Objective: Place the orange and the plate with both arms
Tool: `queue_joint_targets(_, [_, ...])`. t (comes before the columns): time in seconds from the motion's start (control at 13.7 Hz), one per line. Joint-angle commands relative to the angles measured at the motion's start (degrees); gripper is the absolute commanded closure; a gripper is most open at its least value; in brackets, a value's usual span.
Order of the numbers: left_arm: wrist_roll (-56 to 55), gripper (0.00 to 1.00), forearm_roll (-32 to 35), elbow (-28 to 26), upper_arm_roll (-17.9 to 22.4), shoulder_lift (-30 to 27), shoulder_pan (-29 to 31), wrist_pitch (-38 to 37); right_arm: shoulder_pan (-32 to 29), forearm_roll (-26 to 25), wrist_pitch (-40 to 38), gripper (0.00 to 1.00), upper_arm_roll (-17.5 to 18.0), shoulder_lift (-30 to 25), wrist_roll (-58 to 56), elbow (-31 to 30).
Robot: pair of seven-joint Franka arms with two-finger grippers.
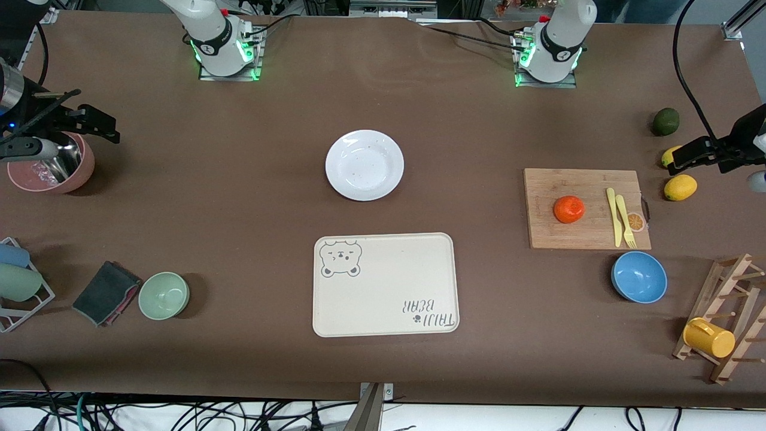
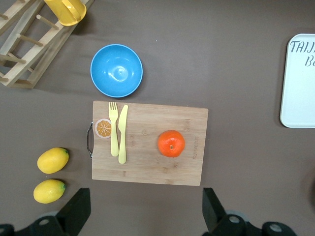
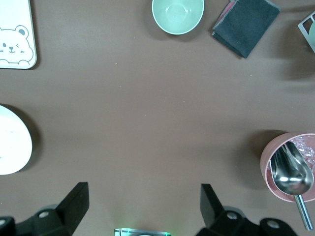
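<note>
While both arms hang high with jaws spread and empty, nothing of the job looks begun: the bear tray [image 1: 383, 285] lies bare, the plate [image 1: 364, 164] sits mid-table between it and the robots' bases, and the orange [image 1: 568, 209] rests on the cutting board [image 1: 544, 230]. The left gripper [image 2: 142, 211] hovers by the board, the right gripper [image 3: 142, 209] over bare table near the pink bowl [image 1: 84, 173].

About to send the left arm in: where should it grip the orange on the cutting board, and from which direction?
Grip the orange across its widest middle, coming straight down from above. It sits alone on the flat cutting board, clear of the yellow knife and fork, so the fingers have room on both sides. The left gripper is open and the right gripper waits, open.
</note>
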Motion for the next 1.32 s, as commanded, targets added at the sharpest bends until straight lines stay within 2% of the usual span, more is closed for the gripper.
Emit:
queue_joint_targets(0.0, [-0.2, 0.0, -0.9, 1.1, 0.0, 0.4, 0.1, -0.6, 0.0, 0.5, -0.5, 0.0, 0.3, 0.1, 0.6, 1.1])
queue_joint_targets(1.25, [0.3, 0.0, -0.3, 1.1, -0.2, 0.4, -0.9, -0.6, 0.0, 0.6, -0.5, 0.0, 0.2, 0.1, 0.7, 1.1])
